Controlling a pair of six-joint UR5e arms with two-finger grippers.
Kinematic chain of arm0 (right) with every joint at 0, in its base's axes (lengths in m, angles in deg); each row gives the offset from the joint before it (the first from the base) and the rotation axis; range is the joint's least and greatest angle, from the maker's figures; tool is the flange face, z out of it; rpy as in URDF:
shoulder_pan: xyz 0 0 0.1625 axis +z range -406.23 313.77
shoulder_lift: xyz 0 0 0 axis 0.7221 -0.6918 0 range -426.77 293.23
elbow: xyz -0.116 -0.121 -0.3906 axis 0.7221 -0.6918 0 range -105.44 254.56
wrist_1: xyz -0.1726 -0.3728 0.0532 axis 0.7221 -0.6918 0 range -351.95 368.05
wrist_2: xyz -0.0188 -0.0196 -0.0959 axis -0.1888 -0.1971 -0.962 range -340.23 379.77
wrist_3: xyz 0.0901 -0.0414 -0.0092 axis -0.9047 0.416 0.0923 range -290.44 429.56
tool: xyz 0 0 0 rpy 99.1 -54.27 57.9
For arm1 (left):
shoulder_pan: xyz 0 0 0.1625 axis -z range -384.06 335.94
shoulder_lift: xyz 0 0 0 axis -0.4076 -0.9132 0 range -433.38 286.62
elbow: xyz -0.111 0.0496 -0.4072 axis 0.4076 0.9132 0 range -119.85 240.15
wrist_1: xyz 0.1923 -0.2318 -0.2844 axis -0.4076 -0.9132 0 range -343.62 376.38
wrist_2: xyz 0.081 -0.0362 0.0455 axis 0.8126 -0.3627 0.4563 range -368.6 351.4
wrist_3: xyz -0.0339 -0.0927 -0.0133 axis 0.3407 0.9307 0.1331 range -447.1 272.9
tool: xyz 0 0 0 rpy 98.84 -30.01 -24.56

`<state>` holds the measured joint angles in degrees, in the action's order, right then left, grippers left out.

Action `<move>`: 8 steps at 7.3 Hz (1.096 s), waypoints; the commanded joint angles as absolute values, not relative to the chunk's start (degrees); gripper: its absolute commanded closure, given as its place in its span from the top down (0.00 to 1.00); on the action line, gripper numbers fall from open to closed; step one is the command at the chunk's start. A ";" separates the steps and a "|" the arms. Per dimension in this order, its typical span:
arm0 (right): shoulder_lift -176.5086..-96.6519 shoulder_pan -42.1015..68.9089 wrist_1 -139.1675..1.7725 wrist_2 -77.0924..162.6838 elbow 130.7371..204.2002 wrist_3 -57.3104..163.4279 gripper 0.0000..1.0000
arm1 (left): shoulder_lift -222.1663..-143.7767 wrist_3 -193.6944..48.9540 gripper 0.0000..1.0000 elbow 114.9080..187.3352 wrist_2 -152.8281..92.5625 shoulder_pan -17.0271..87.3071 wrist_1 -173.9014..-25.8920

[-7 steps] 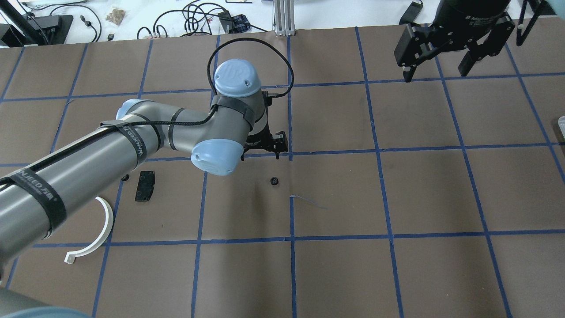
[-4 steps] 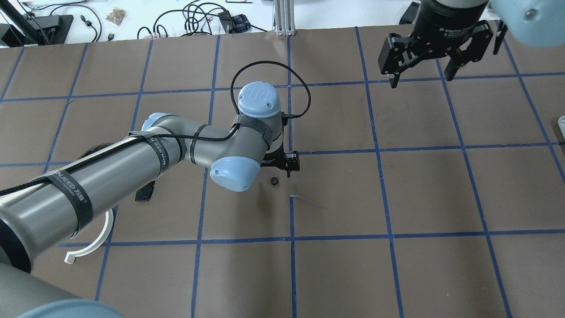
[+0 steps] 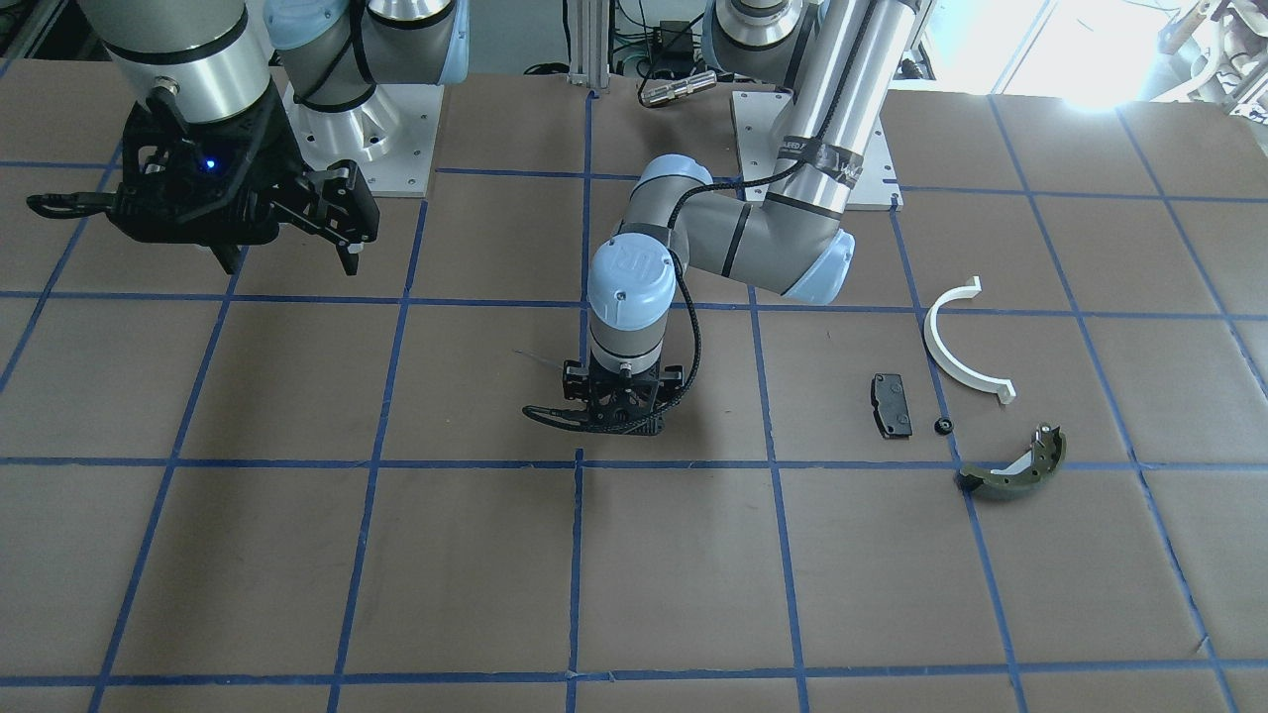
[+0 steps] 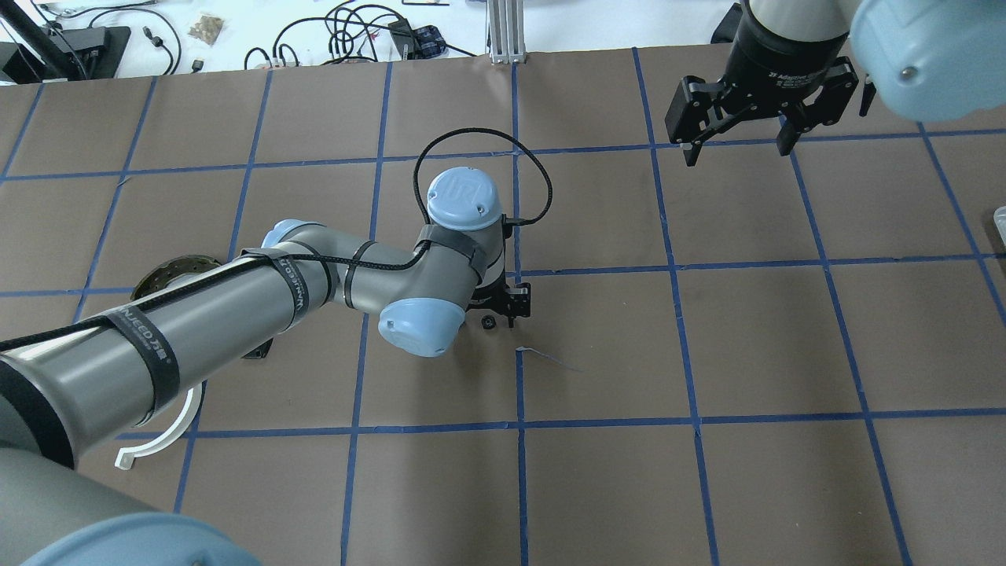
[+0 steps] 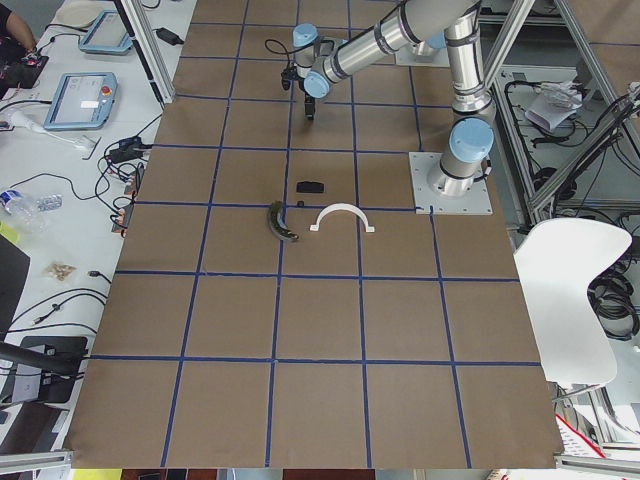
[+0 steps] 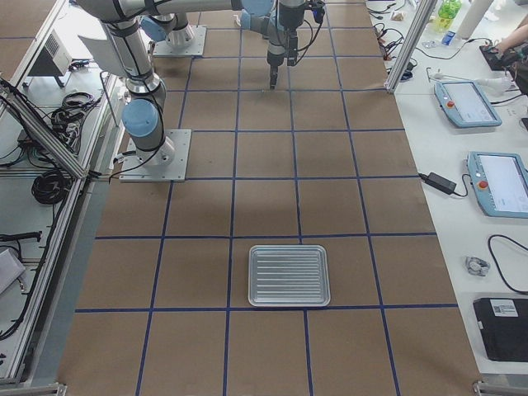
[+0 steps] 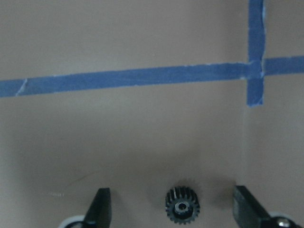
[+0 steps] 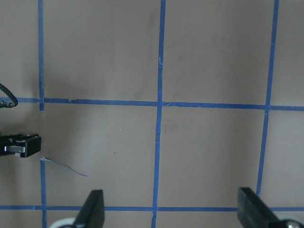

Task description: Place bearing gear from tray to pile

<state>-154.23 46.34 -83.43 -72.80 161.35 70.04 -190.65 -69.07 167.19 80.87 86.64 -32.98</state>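
Observation:
The bearing gear (image 4: 488,321) is a small black toothed wheel lying on the brown table paper. In the left wrist view the gear (image 7: 183,206) lies between the two fingers, touching neither. My left gripper (image 4: 503,309) is open and hangs low over it, and also shows in the front view (image 3: 609,421). The pile lies apart to the robot's left: a white half-ring (image 3: 956,347), a black pad (image 3: 892,404) and an olive brake shoe (image 3: 1015,465). My right gripper (image 4: 735,137) is open and empty, high over the far right of the table.
A ribbed metal tray (image 6: 289,275) lies at the table's right end. A small black part (image 3: 942,426) lies between pad and brake shoe. My left arm (image 4: 196,330) covers most of the pile in the overhead view. Cables lie beyond the table's far edge.
My left gripper has moved right and toward the gear, and now stands over it. My right gripper has shifted left. The gear has not moved.

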 commanded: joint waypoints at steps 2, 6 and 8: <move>-154.31 46.15 -85.47 -72.51 163.07 72.98 0.99 | -190.62 -68.56 0.23 167.03 80.79 86.60 -32.75; -154.92 44.48 -85.55 -68.21 163.16 71.94 0.98 | -189.14 -69.60 0.04 166.77 80.78 85.90 -32.84; -155.98 44.47 -85.55 -68.21 163.16 71.85 1.00 | -187.56 -80.52 0.04 167.02 81.84 79.44 -34.50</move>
